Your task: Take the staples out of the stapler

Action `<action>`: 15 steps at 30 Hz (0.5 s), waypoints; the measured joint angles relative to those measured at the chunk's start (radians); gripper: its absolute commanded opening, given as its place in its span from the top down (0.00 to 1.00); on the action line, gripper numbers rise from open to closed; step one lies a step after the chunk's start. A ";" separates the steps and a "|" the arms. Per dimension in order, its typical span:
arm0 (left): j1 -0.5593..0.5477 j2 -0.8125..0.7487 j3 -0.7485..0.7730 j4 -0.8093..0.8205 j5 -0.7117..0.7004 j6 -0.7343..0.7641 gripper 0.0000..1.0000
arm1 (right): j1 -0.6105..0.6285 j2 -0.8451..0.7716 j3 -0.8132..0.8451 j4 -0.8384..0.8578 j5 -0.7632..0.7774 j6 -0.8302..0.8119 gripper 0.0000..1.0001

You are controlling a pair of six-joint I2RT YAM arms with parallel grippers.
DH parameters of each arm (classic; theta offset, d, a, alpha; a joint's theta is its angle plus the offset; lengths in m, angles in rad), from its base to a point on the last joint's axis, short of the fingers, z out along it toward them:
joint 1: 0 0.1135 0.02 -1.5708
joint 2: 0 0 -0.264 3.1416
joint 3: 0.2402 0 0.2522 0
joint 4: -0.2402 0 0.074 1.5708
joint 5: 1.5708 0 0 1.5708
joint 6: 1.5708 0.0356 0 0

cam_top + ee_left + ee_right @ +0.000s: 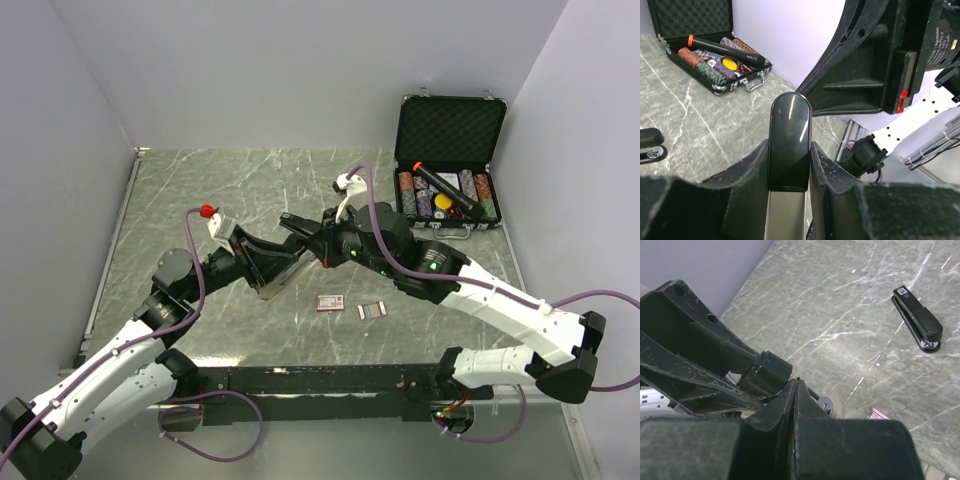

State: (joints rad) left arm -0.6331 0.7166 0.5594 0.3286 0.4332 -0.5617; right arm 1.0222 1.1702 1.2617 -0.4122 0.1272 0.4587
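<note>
Left tool [790, 147] pinches one stapler [790, 120], right tool [796, 390] pressed together, second stapler [917, 320] apart

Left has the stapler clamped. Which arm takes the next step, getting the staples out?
Right. The left gripper is clamped on the stapler, so it is busy holding it. The right gripper is shut with nothing visible in it, and in the top view it sits close to the held stapler.

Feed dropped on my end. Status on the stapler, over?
Left jaws clamped on stapler. Right jaws shut, close alongside. Staples lying on table. No obstruction seen.
</note>
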 measured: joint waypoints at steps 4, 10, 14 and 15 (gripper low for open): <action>-0.003 -0.001 -0.002 0.003 -0.005 -0.008 0.99 | 0.003 0.005 -0.012 0.010 0.011 0.012 1.00; -0.003 -0.006 -0.019 -0.002 -0.019 -0.022 0.99 | 0.005 0.010 -0.042 0.033 0.017 0.027 1.00; -0.003 -0.018 -0.031 0.002 -0.044 -0.031 0.99 | 0.008 0.009 -0.075 0.070 0.024 0.042 1.00; -0.003 -0.023 -0.032 0.004 -0.051 -0.034 0.99 | 0.010 0.010 -0.089 0.077 0.023 0.048 1.00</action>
State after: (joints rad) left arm -0.6365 0.6941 0.5274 0.3328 0.3820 -0.5957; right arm 1.0321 1.1797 1.1725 -0.3355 0.1505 0.5064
